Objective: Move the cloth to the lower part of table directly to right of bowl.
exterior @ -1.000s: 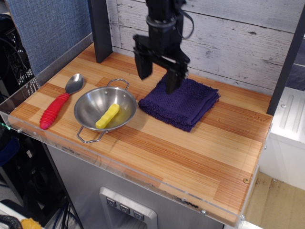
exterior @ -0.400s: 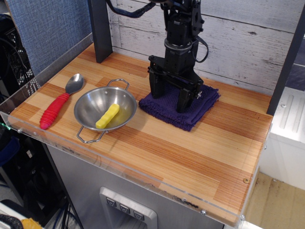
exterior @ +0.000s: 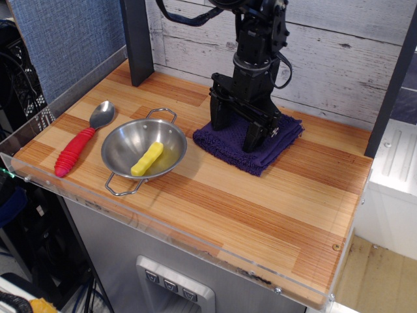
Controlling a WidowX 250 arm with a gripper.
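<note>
The dark purple folded cloth (exterior: 277, 140) lies on the wooden table (exterior: 260, 202) toward the back, right of the steel bowl (exterior: 120, 147) and a little behind it. My black gripper (exterior: 236, 129) stands upright over the cloth's middle. Its jaws are apart and both fingertips press down into the cloth. The bowl has two wire loop handles and holds a yellow piece (exterior: 147, 158).
A red-handled metal spoon (exterior: 78, 147) lies left of the bowl. A black post (exterior: 137, 39) stands at the back left against the white plank wall. A clear acrylic rim (exterior: 163, 235) runs along the table's front edge. Bare wood lies in front of the cloth.
My gripper came down from above the cloth's left rear part onto its middle, shifting slightly right. The cloth's left edge has drawn in a little. Bowl and spoon have not moved.
</note>
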